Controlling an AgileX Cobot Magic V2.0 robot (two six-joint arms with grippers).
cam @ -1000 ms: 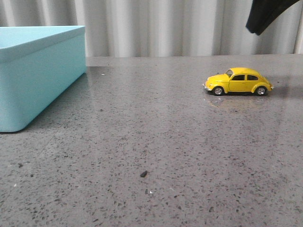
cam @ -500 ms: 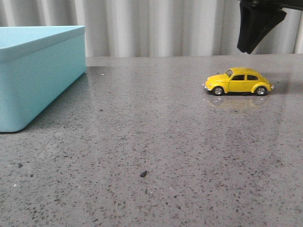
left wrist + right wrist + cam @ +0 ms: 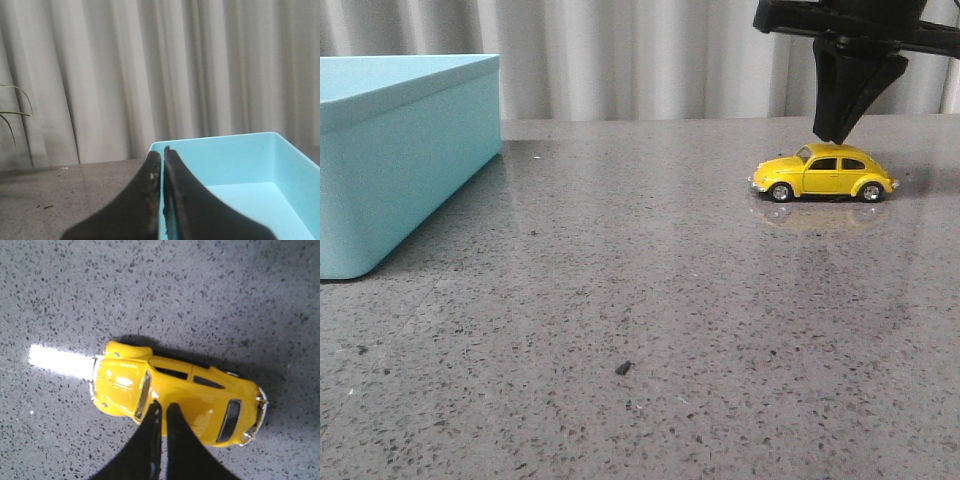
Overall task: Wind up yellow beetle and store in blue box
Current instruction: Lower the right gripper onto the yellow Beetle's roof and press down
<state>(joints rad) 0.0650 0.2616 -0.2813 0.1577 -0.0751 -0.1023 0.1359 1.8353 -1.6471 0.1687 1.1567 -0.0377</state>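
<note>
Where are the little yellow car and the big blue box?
yellow beetle (image 3: 823, 172), front view, on its side door.
blue box (image 3: 395, 175), front view, on its near side wall.

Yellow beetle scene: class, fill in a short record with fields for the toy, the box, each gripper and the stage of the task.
toy: yellow beetle on its wheels on the table, far right, nose pointing left
box: blue box far left, open, nothing seen inside
right gripper: shut, directly above the beetle's roof
left gripper: shut, over the box
stage: beetle not yet gripped
</note>
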